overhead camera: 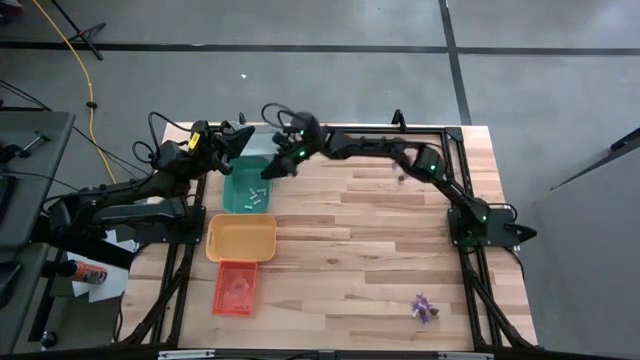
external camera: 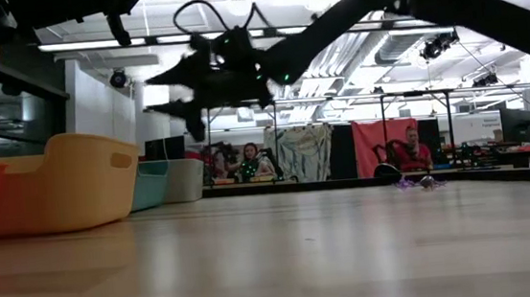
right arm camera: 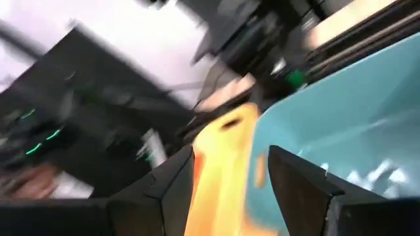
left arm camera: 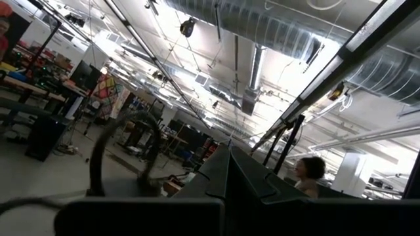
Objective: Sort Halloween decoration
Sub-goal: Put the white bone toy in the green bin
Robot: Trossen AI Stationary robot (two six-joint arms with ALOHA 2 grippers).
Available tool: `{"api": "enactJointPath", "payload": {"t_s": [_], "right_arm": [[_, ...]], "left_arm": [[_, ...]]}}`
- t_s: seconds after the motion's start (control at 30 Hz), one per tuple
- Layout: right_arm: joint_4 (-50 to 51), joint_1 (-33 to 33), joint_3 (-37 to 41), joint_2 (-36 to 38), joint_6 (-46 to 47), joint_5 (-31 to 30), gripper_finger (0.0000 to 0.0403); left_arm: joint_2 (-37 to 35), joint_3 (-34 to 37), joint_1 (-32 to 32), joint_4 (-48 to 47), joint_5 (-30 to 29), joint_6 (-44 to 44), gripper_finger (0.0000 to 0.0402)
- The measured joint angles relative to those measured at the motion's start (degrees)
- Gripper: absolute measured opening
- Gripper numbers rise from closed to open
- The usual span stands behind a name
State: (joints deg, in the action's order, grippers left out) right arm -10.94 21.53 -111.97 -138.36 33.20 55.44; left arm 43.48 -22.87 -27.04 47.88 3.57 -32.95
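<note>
Right claw (overhead camera: 268, 172) partly open above the teal tray (overhead camera: 247, 186) holding whitish trinkets (overhead camera: 251, 198), left claw (overhead camera: 240, 138) shut, parked at the worktop's (overhead camera: 380, 250) far-left edge, purple trinkets (overhead camera: 424, 308) piled near the front-right corner, yellow tray (overhead camera: 241, 238) and orange tray (overhead camera: 235, 288) alongside.

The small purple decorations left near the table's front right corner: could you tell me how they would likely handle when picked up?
The purple decorations look tiny beside the yellow tray, so probably very light and easily scattered by a nudge. Their clumped, irregular shapes suggest they may snag together rather than roll. Being so small, they could slip from the jaws.
</note>
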Motion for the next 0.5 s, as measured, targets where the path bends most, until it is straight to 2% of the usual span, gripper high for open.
{"api": "enactJointPath", "payload": {"t_s": [0.1,0.17,0.27,0.37,0.5], "right_arm": [[15.9,0.9,1.5,5.0,-10.6,1.9,0.0183],[31.0,1.0,2.4,9.1,-22.9,-1.8,0.0180],[48.8,0.9,5.8,16.1,-38.0,-11.1,0.0175],[52.7,1.0,14.8,24.2,-41.4,-15.0,0.0171],[43.4,0.9,33.1,37.9,-35.2,-18.6,0.0166]], "left_arm": [[0.0,0.0,0.0,0.0,0.0,0.1,0.0000],[0.0,0.0,0.0,0.0,0.0,0.1,0.0000],[0.0,0.0,0.0,-0.1,0.1,0.2,0.0000],[0.0,0.0,0.0,-0.5,0.1,0.7,0.0000],[0.0,0.0,0.1,-3.6,0.6,3.2,0.0000]]}}
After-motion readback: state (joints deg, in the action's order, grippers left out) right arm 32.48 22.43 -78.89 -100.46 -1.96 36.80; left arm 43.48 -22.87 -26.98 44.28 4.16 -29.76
